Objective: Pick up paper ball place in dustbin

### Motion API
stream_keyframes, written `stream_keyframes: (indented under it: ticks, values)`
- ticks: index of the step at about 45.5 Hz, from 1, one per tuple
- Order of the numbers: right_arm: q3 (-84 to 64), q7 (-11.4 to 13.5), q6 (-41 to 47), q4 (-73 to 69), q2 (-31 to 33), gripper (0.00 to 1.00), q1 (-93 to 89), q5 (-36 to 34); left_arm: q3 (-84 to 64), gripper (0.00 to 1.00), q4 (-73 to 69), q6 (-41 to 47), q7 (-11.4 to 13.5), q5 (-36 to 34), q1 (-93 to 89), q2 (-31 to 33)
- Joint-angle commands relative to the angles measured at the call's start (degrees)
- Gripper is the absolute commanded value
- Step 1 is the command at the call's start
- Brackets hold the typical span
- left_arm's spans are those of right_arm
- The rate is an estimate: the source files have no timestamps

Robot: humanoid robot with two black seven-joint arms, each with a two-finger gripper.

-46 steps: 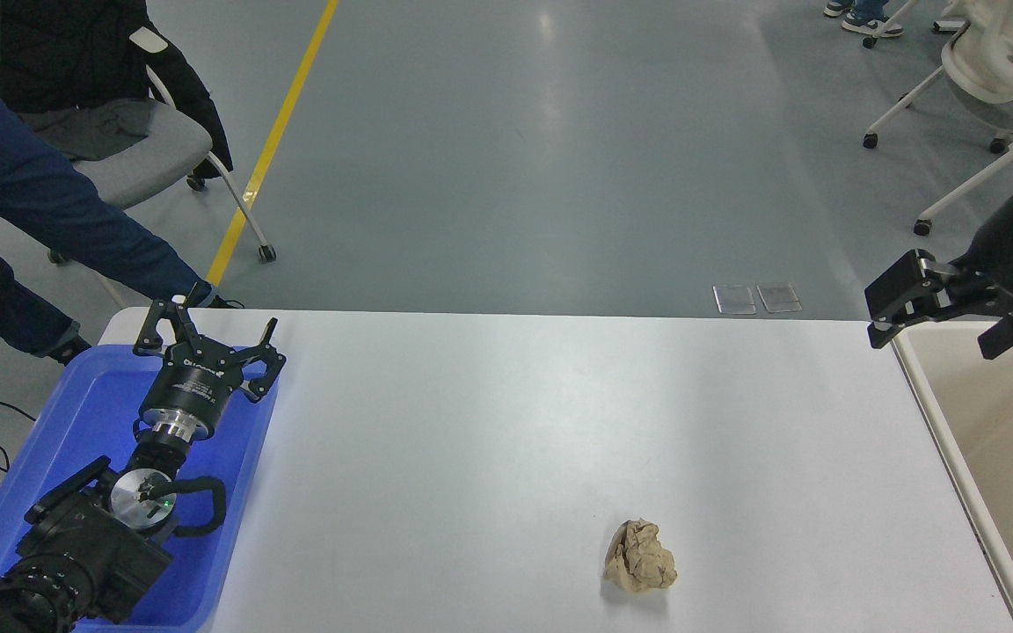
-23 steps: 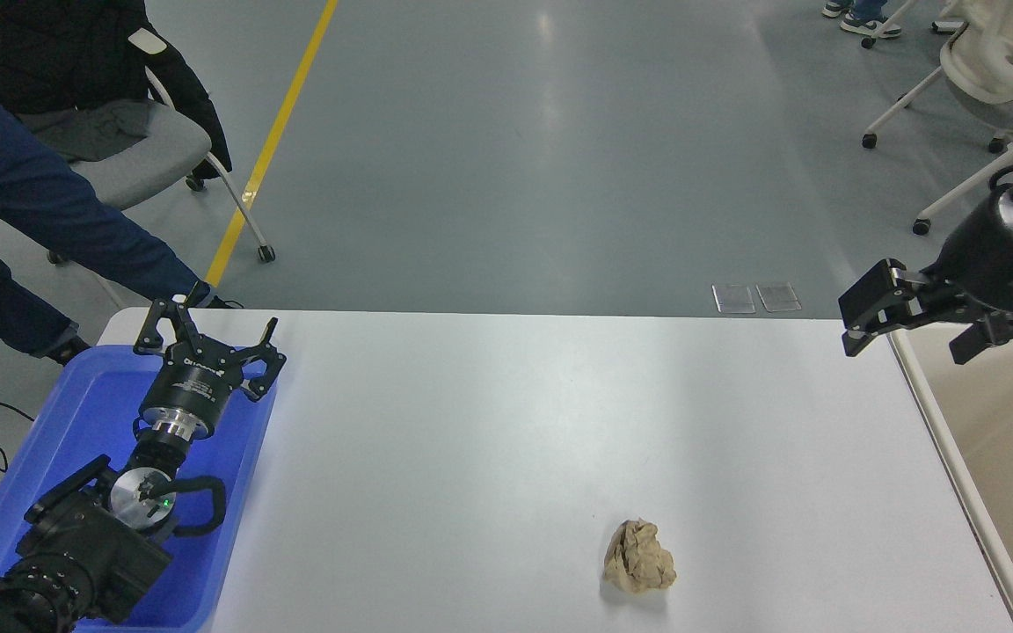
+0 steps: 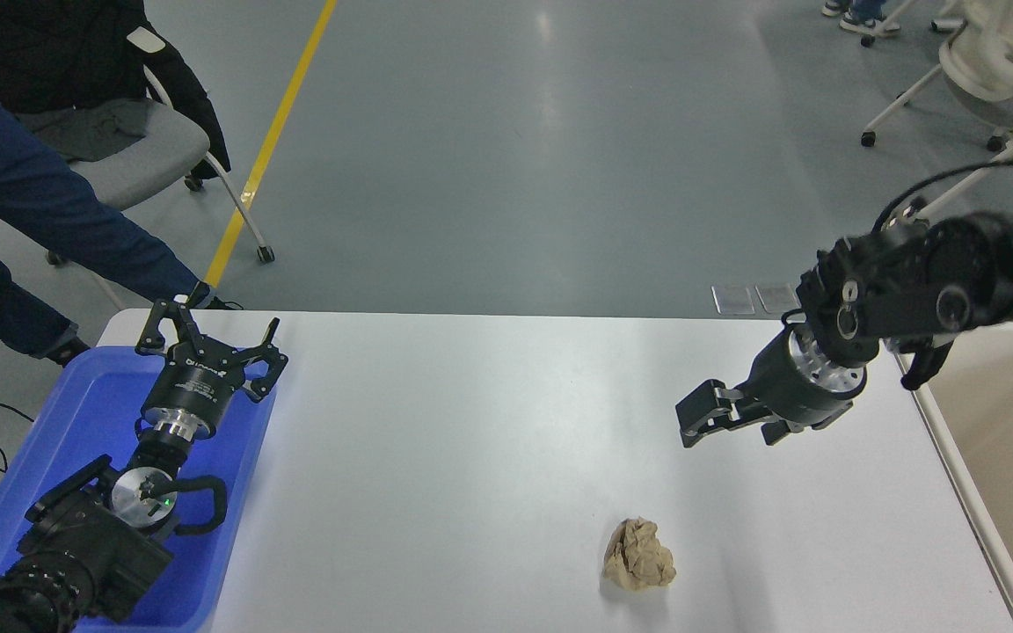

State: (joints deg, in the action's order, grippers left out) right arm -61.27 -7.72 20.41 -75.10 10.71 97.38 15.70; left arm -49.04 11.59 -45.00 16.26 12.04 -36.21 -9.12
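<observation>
Currently my right gripper (jaws apart, holding nothing) hovers beyond the paper ball, which lies nearer me, slightly leftward.

Bare worktop spreads across the middle of the frame, with nothing between the right tool at centre right and the paper ball below it; the dustbin wall borders the right edge; the blue tray and parked left tool fill the lower left.
</observation>
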Motion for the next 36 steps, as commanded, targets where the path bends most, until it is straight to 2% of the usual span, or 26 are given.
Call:
stream_keyframes:
  ticks: [1,22,36]
  values:
    - [3.88,0.08,-4.24,1.45,-3.06,1.00,-8.87,0.82,0.00,1.00,0.01,0.00,0.09,0.01,-0.01,-0.02]
    - [4.67,0.16,-5.30,7.16,-6.05,1.00,-15.55,1.87,0.00,1.00,0.01,0.00,0.17,0.09,-0.01,-0.02]
    - [4.76,0.16,-10.22,8.48,-6.49,0.99,-18.98,1.87,0.00,1.00,0.01,0.00,0.09,0.09,-0.01,-0.02]
